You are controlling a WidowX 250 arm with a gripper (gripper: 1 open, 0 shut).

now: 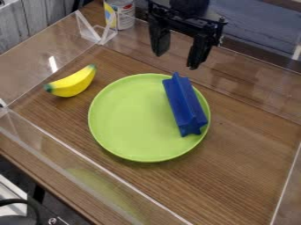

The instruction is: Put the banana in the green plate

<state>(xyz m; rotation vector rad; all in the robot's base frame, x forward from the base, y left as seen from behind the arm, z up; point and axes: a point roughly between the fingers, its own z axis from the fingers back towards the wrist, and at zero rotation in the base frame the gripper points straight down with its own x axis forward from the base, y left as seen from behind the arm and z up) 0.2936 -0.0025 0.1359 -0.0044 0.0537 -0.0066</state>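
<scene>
The small yellow banana (pixel 73 82) lies on the wooden table at the left, its greenish-blue tip pointing left. To its right rests the large lime-green plate (pixel 135 119), with a long blue block (pixel 182 104) lying across its right side. My black gripper (pixel 177 44) hangs above the plate's far edge, fingers pointing down and spread open with nothing between them. It is well to the right of the banana and apart from it.
Clear acrylic walls (pixel 88 33) ring the wooden table (pixel 235 167). A white and yellow bottle (pixel 116 13) stands beyond the far wall at the back. Bare wood shows in front of and right of the plate.
</scene>
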